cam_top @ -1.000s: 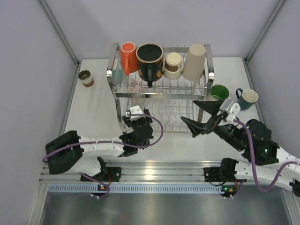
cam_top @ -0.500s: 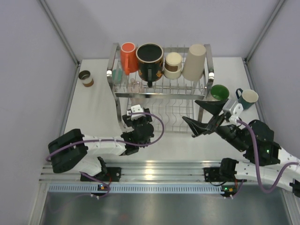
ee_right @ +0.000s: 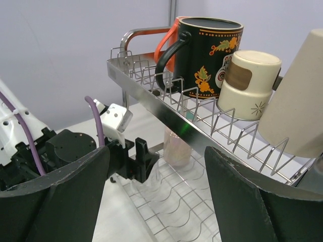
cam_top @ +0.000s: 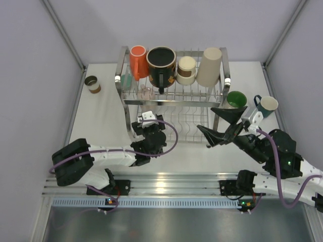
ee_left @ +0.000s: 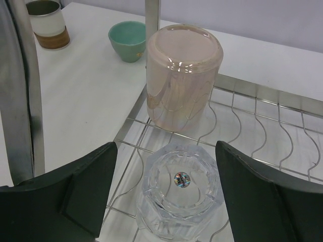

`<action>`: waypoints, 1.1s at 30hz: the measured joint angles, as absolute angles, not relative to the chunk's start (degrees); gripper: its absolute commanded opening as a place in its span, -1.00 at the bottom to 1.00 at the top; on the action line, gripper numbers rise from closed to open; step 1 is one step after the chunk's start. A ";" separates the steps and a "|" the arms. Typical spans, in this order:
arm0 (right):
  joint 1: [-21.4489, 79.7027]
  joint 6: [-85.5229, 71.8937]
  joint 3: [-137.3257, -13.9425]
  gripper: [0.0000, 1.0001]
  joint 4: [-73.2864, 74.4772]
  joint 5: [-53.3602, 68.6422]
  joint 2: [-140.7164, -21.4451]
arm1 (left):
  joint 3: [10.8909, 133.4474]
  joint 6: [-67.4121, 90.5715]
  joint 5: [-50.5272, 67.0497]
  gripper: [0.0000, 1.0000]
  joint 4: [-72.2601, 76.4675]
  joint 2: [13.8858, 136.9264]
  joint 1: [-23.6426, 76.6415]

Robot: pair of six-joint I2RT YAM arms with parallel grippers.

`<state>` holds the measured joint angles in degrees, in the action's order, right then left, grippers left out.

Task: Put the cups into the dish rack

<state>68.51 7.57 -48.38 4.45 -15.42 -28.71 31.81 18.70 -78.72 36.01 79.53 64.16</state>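
Observation:
The chrome dish rack (cam_top: 223,65) holds on its top tier an orange cup (cam_top: 138,60), a black patterned mug (cam_top: 161,63), a brown-cream cup (cam_top: 185,69) and a tall beige cup (cam_top: 209,65). In the left wrist view a clear glass (ee_left: 180,189) stands upside down on the lower tier wires (ee_left: 262,106), behind it an upturned pink cup (ee_left: 182,75). My left gripper (ee_left: 166,146) is open, with one jaw on either side of the clear glass. My right gripper (cam_top: 217,123) is open and empty in front of the rack's right side. A green cup (cam_top: 236,99) and a teal mug (cam_top: 266,105) stand on the table to the right.
A small brown-banded cup (cam_top: 93,83) stands on the table at the far left. A small teal cup (ee_left: 127,40) sits by the rack's left post (ee_left: 22,91). In the right wrist view the top tier rail (ee_right: 151,98) runs just above the lower tier.
My left gripper has edged a little forward toward the rack's lower tier. My right gripper has shifted slightly up and to the right, still open.

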 measured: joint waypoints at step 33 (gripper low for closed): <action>68.51 6.37 -48.12 0.52 7.16 -16.32 -29.23 | 41.52 34.74 -68.58 -1.00 6.59 84.99 69.06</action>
